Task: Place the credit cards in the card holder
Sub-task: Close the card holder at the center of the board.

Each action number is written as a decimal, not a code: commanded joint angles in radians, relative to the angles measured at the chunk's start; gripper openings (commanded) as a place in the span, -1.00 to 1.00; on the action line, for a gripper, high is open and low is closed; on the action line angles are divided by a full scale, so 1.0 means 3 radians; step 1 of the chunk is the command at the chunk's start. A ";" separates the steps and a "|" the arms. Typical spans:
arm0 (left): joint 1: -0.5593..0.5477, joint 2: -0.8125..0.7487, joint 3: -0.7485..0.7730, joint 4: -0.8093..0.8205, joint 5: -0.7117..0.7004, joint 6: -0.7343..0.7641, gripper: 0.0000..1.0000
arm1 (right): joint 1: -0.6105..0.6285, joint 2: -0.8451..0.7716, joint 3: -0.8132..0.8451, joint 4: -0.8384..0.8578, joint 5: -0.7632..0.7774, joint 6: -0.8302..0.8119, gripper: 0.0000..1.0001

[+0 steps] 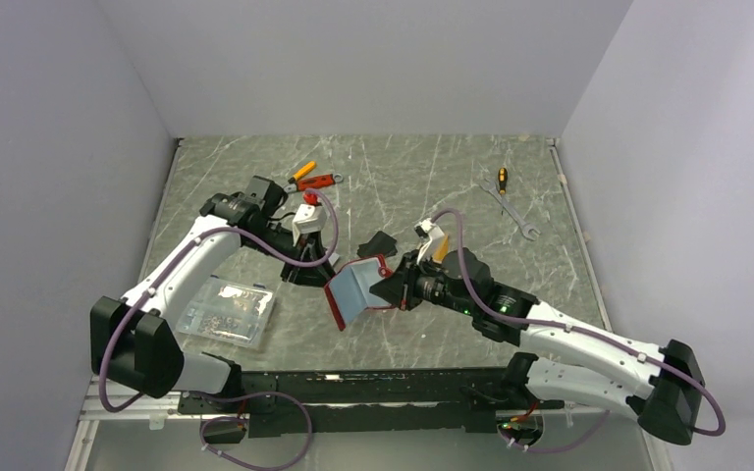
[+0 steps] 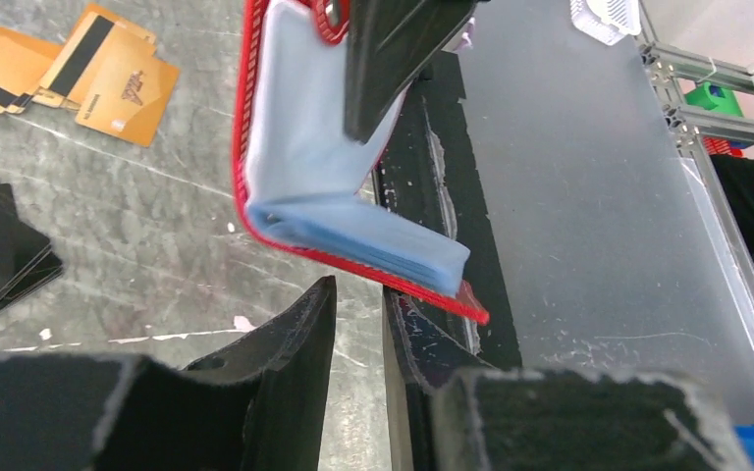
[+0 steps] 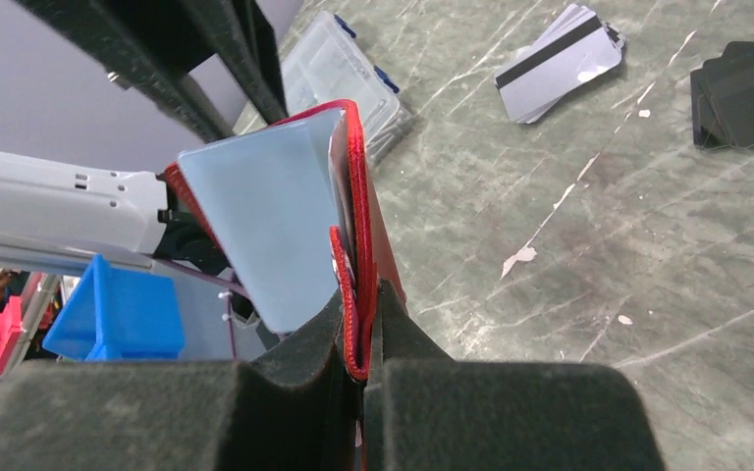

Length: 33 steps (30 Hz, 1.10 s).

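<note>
The red card holder (image 1: 356,291) hangs open above the table, its bluish lining (image 2: 314,147) showing. My right gripper (image 3: 361,329) is shut on the edge of one red flap. My left gripper (image 2: 358,289) stands just below the other flap. Its jaws are a narrow gap apart with only table showing between them, and the flap's red edge (image 2: 466,309) lies over one fingertip. Orange-gold credit cards (image 2: 108,78) lie fanned on the table. Silver-white credit cards with a dark stripe (image 3: 560,64) lie in a small stack.
Black flat rectangles (image 3: 746,83) lie near the cards. A clear plastic box (image 1: 228,312) sits at the left, under my left arm. A screwdriver (image 1: 502,180), a wrench (image 1: 515,214) and orange and red tools (image 1: 312,177) lie at the back. A blue bin (image 3: 118,309) stands off the table.
</note>
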 commanded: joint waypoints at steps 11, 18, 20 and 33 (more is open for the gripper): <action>-0.0285 0.0247 -0.0010 0.0147 0.0002 0.0009 -0.41 | -0.0153 0.0720 -0.0460 0.1382 -0.0399 0.0571 -1.00; -0.0776 0.0656 -0.0238 0.1142 -0.1286 -0.0616 -0.44 | -0.0328 0.1149 -0.0836 0.1843 -0.0595 0.0825 -1.00; -0.0863 0.0871 -0.0203 0.1218 -0.1540 -0.0622 -0.45 | -0.0364 0.1264 -0.0964 0.1949 -0.0639 0.0871 -1.00; -0.0766 0.0586 0.0106 0.1034 -0.1629 -0.0586 -0.48 | -0.0583 0.1123 -0.1370 0.2108 -0.0788 0.0796 -1.00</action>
